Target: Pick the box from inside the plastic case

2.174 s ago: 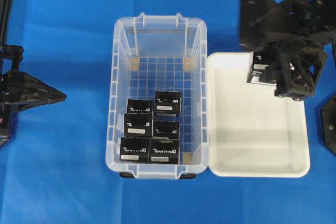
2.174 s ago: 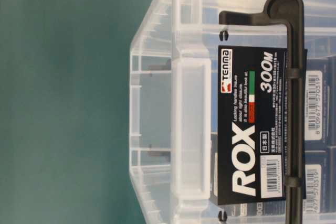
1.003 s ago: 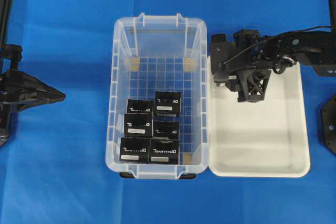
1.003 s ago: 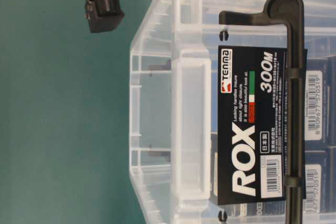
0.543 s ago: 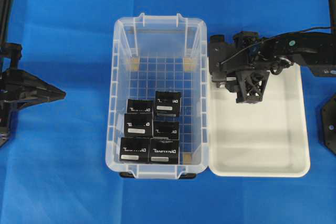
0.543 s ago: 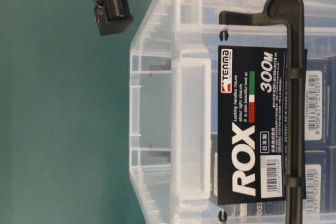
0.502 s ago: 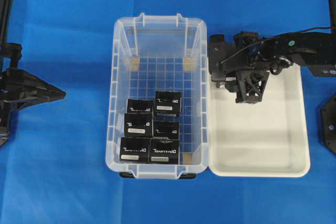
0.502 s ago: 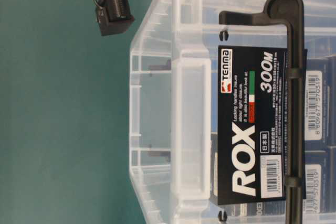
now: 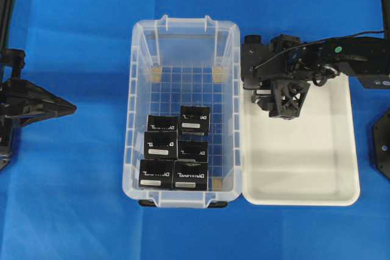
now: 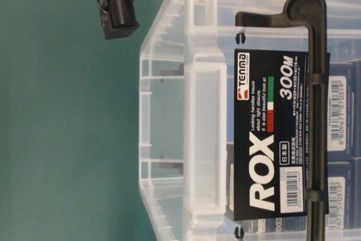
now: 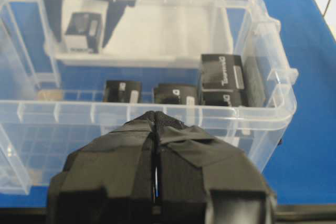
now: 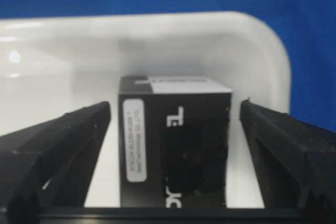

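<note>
Right wrist view: my right tool [image 12: 170, 156] stands spread, a gap either side of the box [image 12: 176, 145] upright in the white tray [image 12: 262, 51], beside the plastic case [image 9: 183, 111]. Judged light, rigid, smooth-sided; grip the broad flat faces. My left tool [image 11: 155, 177] is pressed together.

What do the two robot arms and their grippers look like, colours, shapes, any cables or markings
Both arms are matte black. The right gripper has two broad, wedge-shaped fingers; its arm has an open truss-like bracket, a thin black cable looping over it and a small green dot. The left gripper has bulky angular fingers wrapped in black tape, tapering to a point in the overhead view.
</note>
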Robot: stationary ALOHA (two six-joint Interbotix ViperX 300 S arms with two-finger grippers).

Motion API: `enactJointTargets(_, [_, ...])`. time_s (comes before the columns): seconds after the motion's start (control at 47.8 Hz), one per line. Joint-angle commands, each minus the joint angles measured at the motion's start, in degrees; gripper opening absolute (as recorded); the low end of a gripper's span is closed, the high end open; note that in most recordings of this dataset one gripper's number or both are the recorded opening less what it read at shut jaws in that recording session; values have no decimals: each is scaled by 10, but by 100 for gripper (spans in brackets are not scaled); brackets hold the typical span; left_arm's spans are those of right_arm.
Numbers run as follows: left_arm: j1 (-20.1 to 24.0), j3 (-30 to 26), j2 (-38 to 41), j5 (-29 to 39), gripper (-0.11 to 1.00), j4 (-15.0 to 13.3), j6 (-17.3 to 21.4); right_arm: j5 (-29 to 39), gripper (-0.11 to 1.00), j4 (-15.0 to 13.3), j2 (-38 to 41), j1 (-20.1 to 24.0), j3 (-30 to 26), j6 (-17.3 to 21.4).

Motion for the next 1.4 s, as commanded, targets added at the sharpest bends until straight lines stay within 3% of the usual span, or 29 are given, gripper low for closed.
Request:
enactJointTargets(0.0, [-1,-16,3,-3,-7,1,-2,-4,98,2,-17,-1,-11,3])
enactJointTargets(0.23, [-1,-17,3,-2,-7,1,3,58,98,2,-122,-2,-25,21])
enactJointTargets(0.481, [0,-17,3,15,-7,1,-1,89,98,2,-279,4,-25,85])
enactJointTargets(0.606, [0,-17,3,15,-7,1,-2,68,98,2,-351,19,-4,119])
enactJointTargets(0.773, [2,-16,4,15,-7,1,-1,-14,98,2,-451,33,47,156])
enactJointTargets(0.982, [1,-17,2,15,-7,1,-2,-40,98,2,-570,71,96,162])
enactJointTargets(1.171, [1,-17,2,15,-7,1,-1,-16,98,2,-613,127,108,172])
enactJointTargets(1.38, [1,-17,1,16,-7,1,-1,-34,98,2,-602,187,111,184])
